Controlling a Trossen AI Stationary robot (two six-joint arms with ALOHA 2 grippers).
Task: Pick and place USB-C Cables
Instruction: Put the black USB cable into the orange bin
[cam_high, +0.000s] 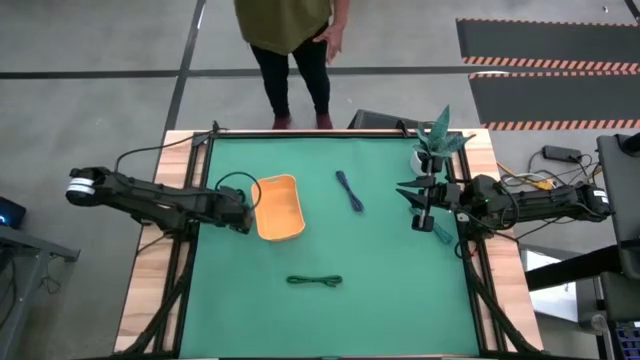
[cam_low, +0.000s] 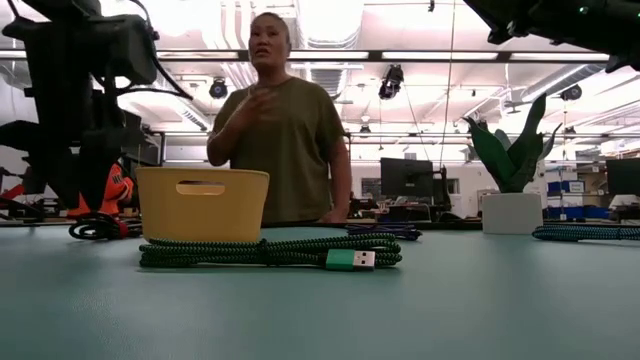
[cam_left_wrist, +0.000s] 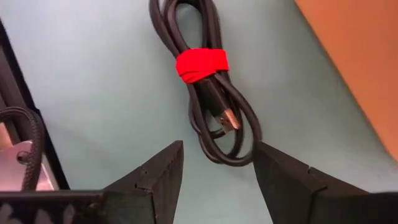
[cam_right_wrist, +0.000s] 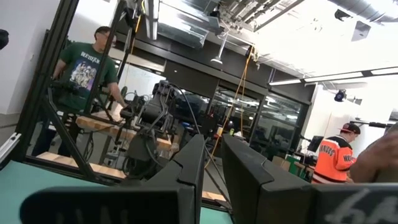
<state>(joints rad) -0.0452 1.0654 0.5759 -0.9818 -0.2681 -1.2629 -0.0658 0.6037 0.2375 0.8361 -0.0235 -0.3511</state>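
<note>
A black cable bundle (cam_left_wrist: 211, 81) with a red strap (cam_left_wrist: 201, 65) lies flat on the green mat, left of the orange tray (cam_high: 280, 207). My left gripper (cam_left_wrist: 217, 158) points down over it, open, one finger on either side of the bundle's near loop; I cannot tell whether they touch it. A dark blue bundle (cam_high: 349, 190) lies right of the tray. A dark green bundle (cam_high: 315, 281) lies toward the near edge. My right gripper (cam_right_wrist: 214, 168) waits at the table's right edge, raised and tilted upward, with a narrow empty gap between its fingers.
A potted plant (cam_high: 435, 140) stands at the far right corner. Another cable bundle (cam_high: 441, 232) lies by the right arm. A person (cam_high: 295, 50) stands beyond the far edge. The mat between the tray and the right arm holds only the blue bundle.
</note>
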